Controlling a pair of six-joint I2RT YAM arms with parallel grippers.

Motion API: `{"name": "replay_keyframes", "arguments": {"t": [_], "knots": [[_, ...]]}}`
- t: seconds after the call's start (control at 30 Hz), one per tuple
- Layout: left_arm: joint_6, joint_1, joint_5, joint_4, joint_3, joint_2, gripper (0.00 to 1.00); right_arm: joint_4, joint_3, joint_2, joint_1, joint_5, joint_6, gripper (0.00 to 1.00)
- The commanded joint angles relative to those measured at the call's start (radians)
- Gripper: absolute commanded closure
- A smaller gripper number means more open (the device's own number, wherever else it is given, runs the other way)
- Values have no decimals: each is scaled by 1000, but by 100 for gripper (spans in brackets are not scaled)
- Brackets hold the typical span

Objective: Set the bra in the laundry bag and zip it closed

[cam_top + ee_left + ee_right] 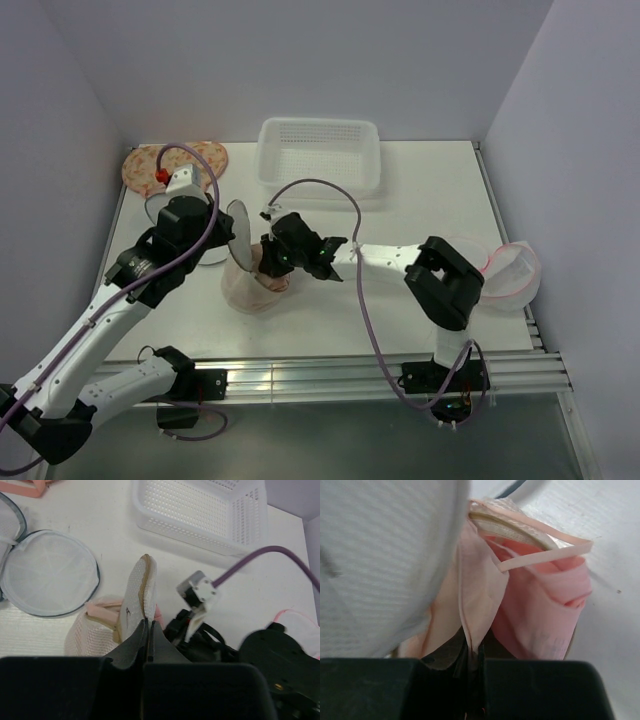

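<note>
A: Round white mesh laundry bag: found centrally on the white table, lid raised; pink fabric bra seen at its opening.
B: Noted: left gripper is clamped on the bag's zip rim; right gripper is pinched tight on bra fabric.

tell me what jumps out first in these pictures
In the middle sits the round white mesh laundry bag with a pinkish-tan zip rim. The left end effector pinches its raised lid edge, while the right end effector grips the pale pink fabric bra at its mouth. Farther back sits a white perforated plastic basket.
</note>
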State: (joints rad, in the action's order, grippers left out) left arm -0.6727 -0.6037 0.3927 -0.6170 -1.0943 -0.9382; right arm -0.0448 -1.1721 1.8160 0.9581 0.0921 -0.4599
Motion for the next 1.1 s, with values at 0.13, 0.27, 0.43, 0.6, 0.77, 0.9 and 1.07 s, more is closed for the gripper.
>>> {"name": "replay_keyframes", "arguments": {"t": [0.13, 0.27, 0.43, 0.6, 0.77, 0.9, 1.07], "knots": [[33, -33, 23, 79, -45, 45, 100, 60, -133, 172, 5, 57, -22, 100], [30, -45, 18, 89, -61, 55, 100, 134, -176, 241, 7, -8, -25, 100], [7, -65, -3, 82, -111, 73, 100, 284, -218, 259, 4, -246, -60, 100], [-31, -74, -5, 43, -162, 104, 100, 479, -267, 252, -15, -452, -97, 100], [-71, -73, 40, -24, -173, 131, 100, 615, -256, 183, -36, -630, -106, 100], [-119, -73, 60, -61, -95, 147, 100, 741, -303, 155, -33, -738, -103, 100], [-154, -74, 6, 0, 46, 150, 100, 628, -262, 65, -35, -576, -63, 96]]}}
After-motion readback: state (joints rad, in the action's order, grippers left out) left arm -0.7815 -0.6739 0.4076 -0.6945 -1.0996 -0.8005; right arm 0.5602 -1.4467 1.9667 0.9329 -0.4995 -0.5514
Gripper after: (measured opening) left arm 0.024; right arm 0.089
